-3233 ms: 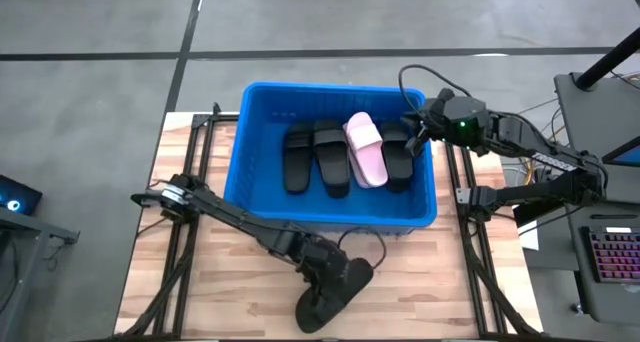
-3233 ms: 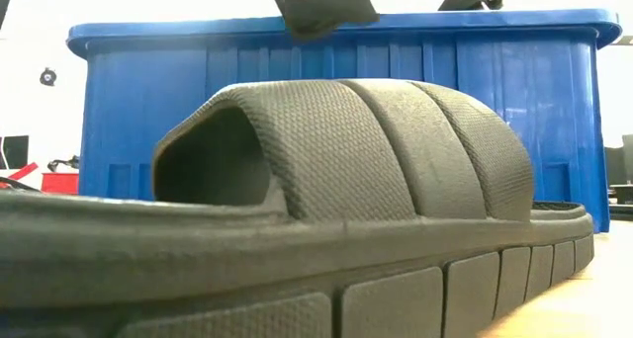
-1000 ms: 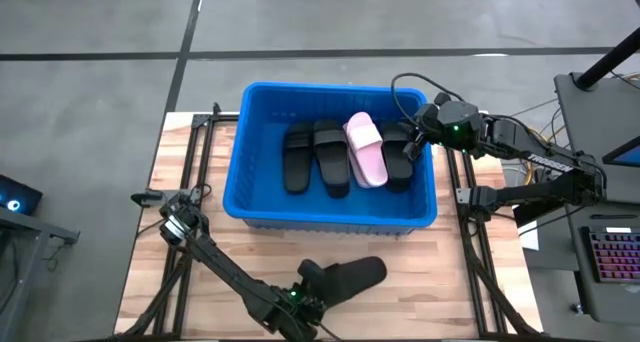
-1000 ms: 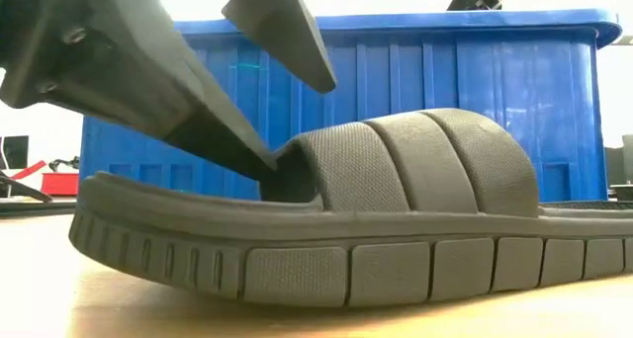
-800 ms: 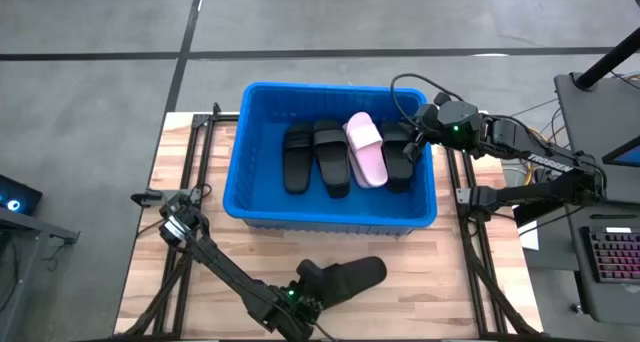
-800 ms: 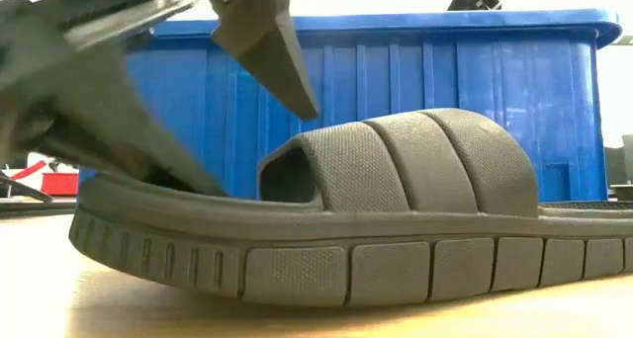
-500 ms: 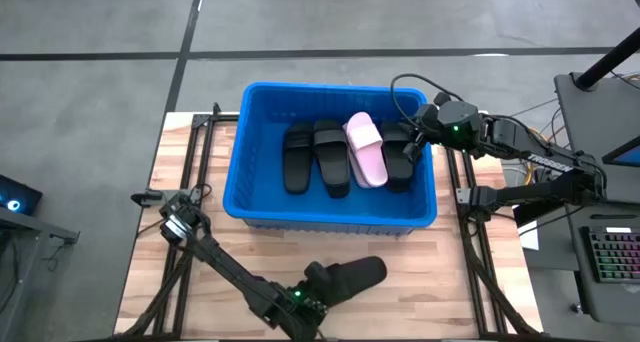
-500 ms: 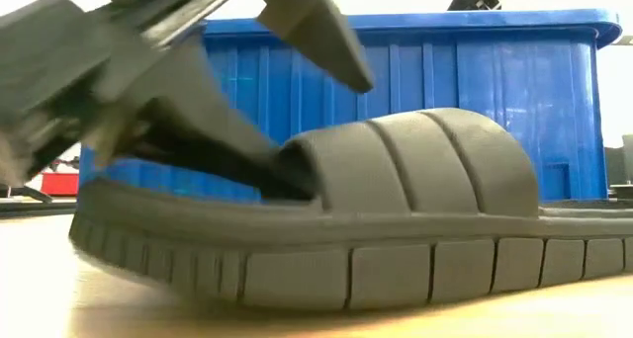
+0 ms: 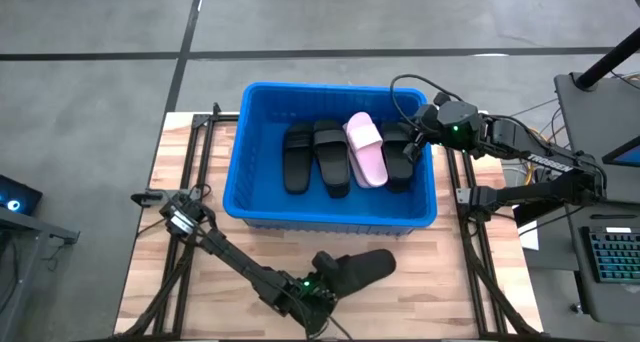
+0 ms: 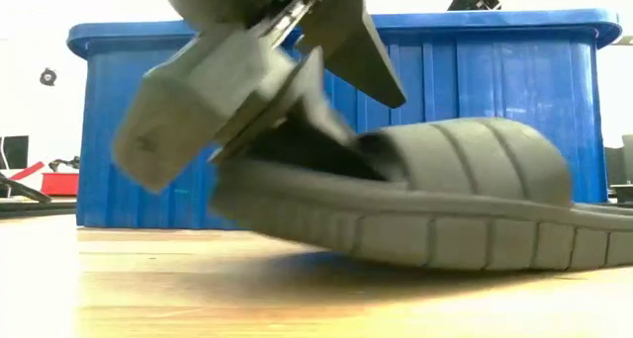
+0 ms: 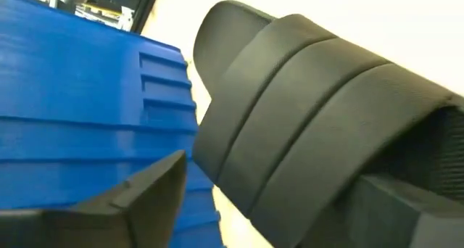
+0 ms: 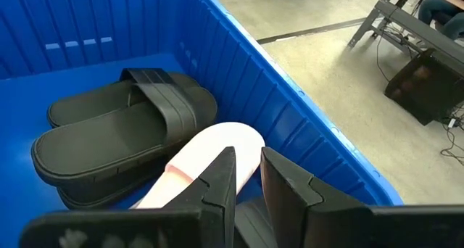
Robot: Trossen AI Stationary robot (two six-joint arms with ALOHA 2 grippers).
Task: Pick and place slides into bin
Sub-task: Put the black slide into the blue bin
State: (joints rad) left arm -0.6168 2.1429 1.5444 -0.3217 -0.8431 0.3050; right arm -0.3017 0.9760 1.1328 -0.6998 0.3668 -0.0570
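On the wooden table (image 9: 200, 182), in front of the blue bin (image 9: 262, 218), the left end effector (image 9: 322, 273) has its fingers clenched around one end of a black slide (image 9: 358, 268), and that end is tilted up off the table. In the bin lie three black slides (image 9: 315, 157) and a pink one (image 9: 366, 148). The right end effector (image 9: 412, 134) hovers over the bin's right side, fingers nearly together, grasping nothing.

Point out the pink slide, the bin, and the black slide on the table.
pink slide (image 9: 366, 150), high view, its strap
bin (image 9: 330, 215), high view, its near wall
black slide (image 9: 362, 266), high view, its strap
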